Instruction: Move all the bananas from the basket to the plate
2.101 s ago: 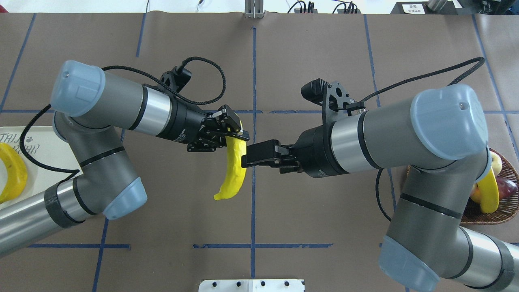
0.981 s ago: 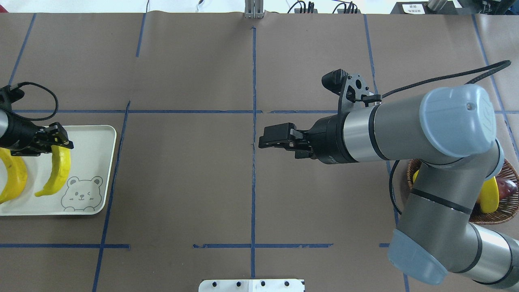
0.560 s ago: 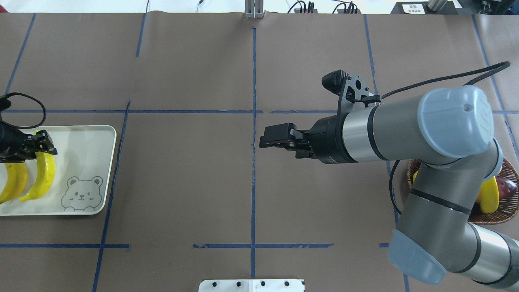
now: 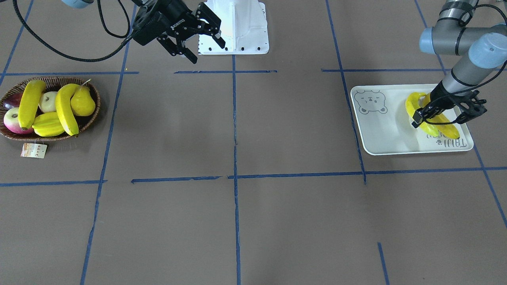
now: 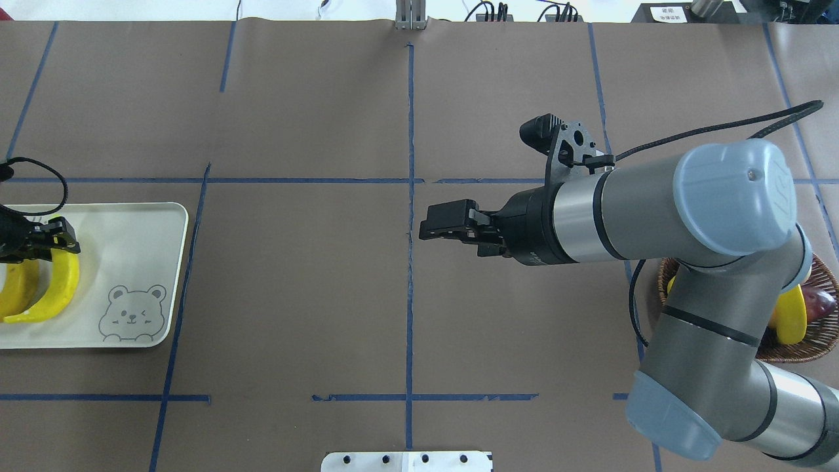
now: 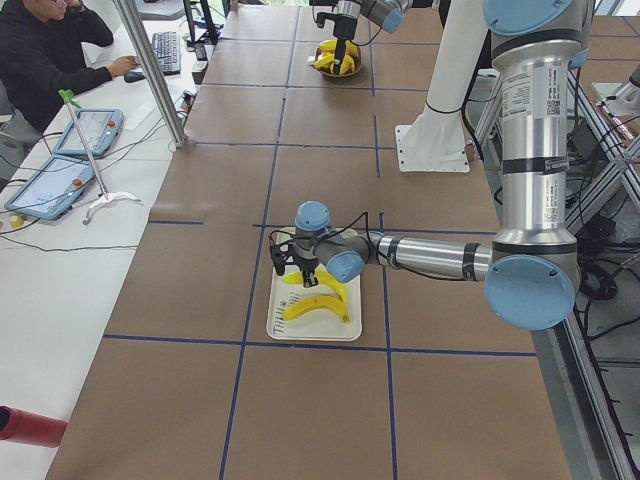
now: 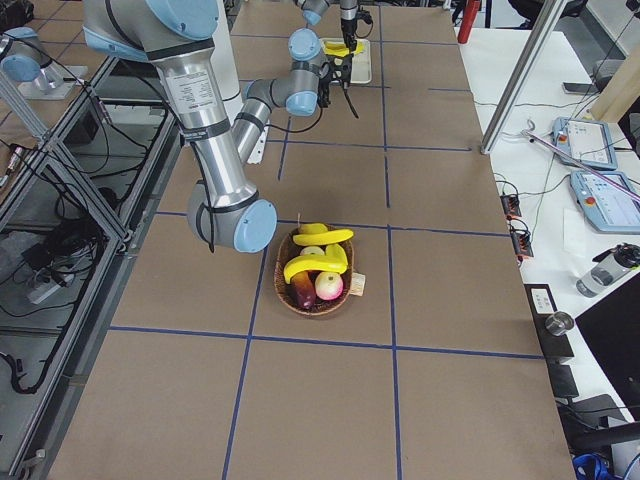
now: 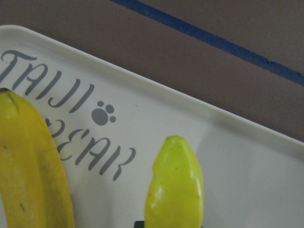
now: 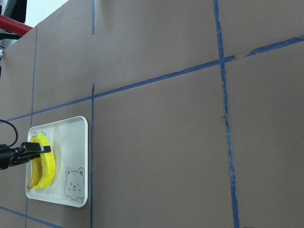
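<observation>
The off-white plate (image 5: 137, 236) (image 4: 388, 130) lies at the table's left end. My left gripper (image 5: 46, 242) (image 4: 435, 114) is over it, shut on the top end of a banana (image 5: 56, 285) (image 8: 175, 185) that hangs low onto the plate beside another banana (image 5: 16, 295) (image 8: 33, 166). The wicker basket (image 4: 91, 114) (image 5: 819, 347) at the right end holds two more bananas (image 4: 29, 103) (image 4: 63, 107). My right gripper (image 5: 425, 229) (image 4: 204, 47) hovers open and empty over the table's middle.
The basket also holds a yellow starfruit (image 4: 45, 124), a pear (image 4: 82, 102) and apples. A paper tag (image 4: 33, 150) lies in front of it. My right arm's elbow (image 5: 727, 196) covers part of the basket from overhead. A person sits at a side desk (image 6: 45, 50).
My left gripper carried the banana from the table's middle, where the right gripper met it, to the plate and lowered it beside the first banana. The right gripper drew back slightly and stays open.
</observation>
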